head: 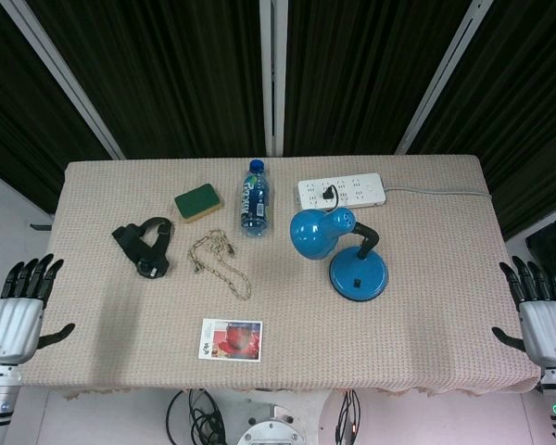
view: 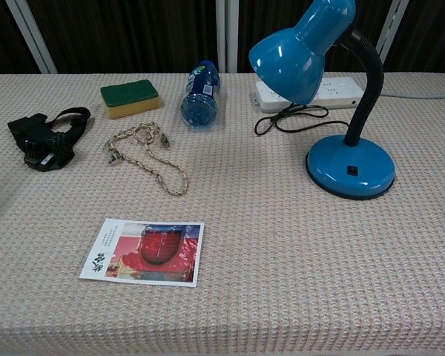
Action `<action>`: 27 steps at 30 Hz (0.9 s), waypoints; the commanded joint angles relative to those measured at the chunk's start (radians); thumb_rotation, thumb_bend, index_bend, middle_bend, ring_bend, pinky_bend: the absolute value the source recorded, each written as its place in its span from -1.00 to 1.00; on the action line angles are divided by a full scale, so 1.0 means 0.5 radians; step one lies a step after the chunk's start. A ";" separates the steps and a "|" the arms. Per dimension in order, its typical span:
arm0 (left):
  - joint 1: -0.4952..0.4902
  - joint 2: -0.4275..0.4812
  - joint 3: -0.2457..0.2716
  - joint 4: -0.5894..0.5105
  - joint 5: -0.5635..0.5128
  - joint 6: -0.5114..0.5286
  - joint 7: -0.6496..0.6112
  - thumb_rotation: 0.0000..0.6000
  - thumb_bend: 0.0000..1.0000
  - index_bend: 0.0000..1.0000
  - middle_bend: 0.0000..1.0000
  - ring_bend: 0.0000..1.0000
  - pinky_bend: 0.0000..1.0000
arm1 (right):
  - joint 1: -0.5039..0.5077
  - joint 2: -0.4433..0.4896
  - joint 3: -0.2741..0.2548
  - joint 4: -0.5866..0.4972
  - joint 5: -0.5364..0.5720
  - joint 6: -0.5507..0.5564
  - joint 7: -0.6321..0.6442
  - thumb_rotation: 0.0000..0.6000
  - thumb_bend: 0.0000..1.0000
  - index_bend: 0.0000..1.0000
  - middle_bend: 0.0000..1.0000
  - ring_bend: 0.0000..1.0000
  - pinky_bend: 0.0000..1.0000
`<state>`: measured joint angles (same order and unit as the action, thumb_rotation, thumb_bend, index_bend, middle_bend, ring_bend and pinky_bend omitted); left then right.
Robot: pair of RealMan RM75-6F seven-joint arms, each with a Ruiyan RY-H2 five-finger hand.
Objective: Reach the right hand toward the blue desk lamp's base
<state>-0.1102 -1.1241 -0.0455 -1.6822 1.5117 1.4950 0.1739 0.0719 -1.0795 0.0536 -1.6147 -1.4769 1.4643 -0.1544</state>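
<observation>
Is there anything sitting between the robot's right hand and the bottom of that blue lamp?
Nothing visible. The right hand hangs open off the table's right edge, and only bare tablecloth lies between it and the lamp base. The power strip sits farther back, out of the path.

**Surfaces and finishes**

Table [view: 297,297]: covered in beige woven cloth, coarse matt texture. Blue desk lamp [view: 334,89]: glossy smooth shade and base [view: 350,167], highlights on both; neck black, ribbed, matt. Power strip [view: 334,90] at the far edge: white smooth plastic. Bottle [view: 201,95]: clear glossy plastic, blue label. Sponge [view: 130,97]: rough green scouring top on yellow foam. Rope [view: 150,154]: braided, fibrous, tan. Strap [view: 48,136] near the left edge: black matt webbing with plastic parts. Card [view: 143,251]: printed paper, slight sheen. Both hands [head: 14,311] [head: 543,315]: silver ribbed backs, black fingers.
</observation>
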 commanded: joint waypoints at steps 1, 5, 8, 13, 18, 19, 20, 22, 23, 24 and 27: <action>-0.001 0.005 0.003 0.004 0.003 -0.004 -0.010 1.00 -0.89 -1.00 -0.99 -1.00 -1.00 | -0.002 -0.003 0.000 0.000 0.001 0.003 -0.004 1.00 -1.00 -1.00 -1.00 -1.00 -1.00; -0.001 0.016 0.010 0.001 0.005 -0.015 -0.027 1.00 -0.89 -1.00 -0.99 -1.00 -1.00 | -0.002 0.001 0.003 -0.020 0.002 0.004 -0.018 1.00 -0.98 -1.00 -1.00 -1.00 -1.00; -0.002 0.026 0.021 -0.005 0.017 -0.023 -0.036 1.00 -0.89 -1.00 -0.99 -1.00 -1.00 | -0.002 0.005 0.001 -0.034 -0.018 0.017 -0.029 1.00 -0.95 -1.00 -1.00 -1.00 -1.00; -0.001 0.040 0.027 -0.035 0.019 -0.027 -0.011 1.00 -0.89 -1.00 -1.00 -1.00 -1.00 | 0.000 0.015 -0.007 -0.056 -0.049 0.022 -0.019 1.00 -0.95 -1.00 -1.00 -1.00 -1.00; 0.003 0.050 0.028 -0.056 0.014 -0.026 0.000 1.00 -0.89 -1.00 -1.00 -1.00 -1.00 | 0.010 0.017 -0.011 -0.064 -0.060 0.006 -0.023 1.00 -0.95 -1.00 -1.00 -1.00 -1.00; 0.001 0.050 0.029 -0.058 0.012 -0.032 -0.001 1.00 -0.89 -1.00 -1.00 -1.00 -1.00 | 0.010 0.017 -0.014 -0.065 -0.063 0.003 -0.021 1.00 -0.95 -1.00 -1.00 -1.00 -1.00; -0.002 0.048 0.029 -0.059 0.011 -0.038 -0.001 1.00 -0.89 -1.00 -1.00 -1.00 -1.00 | 0.010 0.018 -0.017 -0.065 -0.068 0.003 -0.018 1.00 -0.95 -1.00 -1.00 -1.00 -1.00; -0.010 0.039 0.028 -0.055 0.011 -0.050 0.005 1.00 -0.89 -1.00 -1.00 -1.00 -1.00 | 0.010 0.018 -0.021 -0.056 -0.087 0.010 -0.007 1.00 -0.95 -1.00 -1.00 -1.00 -1.00; -0.013 0.034 0.029 -0.053 0.012 -0.055 0.009 1.00 -0.89 -1.00 -1.00 -1.00 -1.00 | 0.010 0.015 -0.022 -0.051 -0.096 0.016 0.001 1.00 -0.95 -1.00 -1.00 -1.00 -1.00; -0.016 0.029 0.030 -0.052 0.014 -0.059 0.012 1.00 -0.89 -1.00 -1.00 -1.00 -1.00 | 0.010 0.012 -0.022 -0.045 -0.104 0.020 0.009 1.00 -0.95 -1.00 -1.00 -1.00 -1.00; -0.018 0.025 0.037 -0.050 0.019 -0.066 0.029 1.00 -0.89 -1.00 -1.00 -1.00 -1.00 | 0.016 0.001 -0.029 -0.027 -0.134 0.023 0.034 1.00 -0.95 -1.00 -1.00 -1.00 -1.00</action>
<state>-0.1189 -1.1111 -0.0276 -1.7073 1.5210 1.4622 0.1878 0.0787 -1.0771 0.0406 -1.6310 -1.5399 1.4749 -0.1406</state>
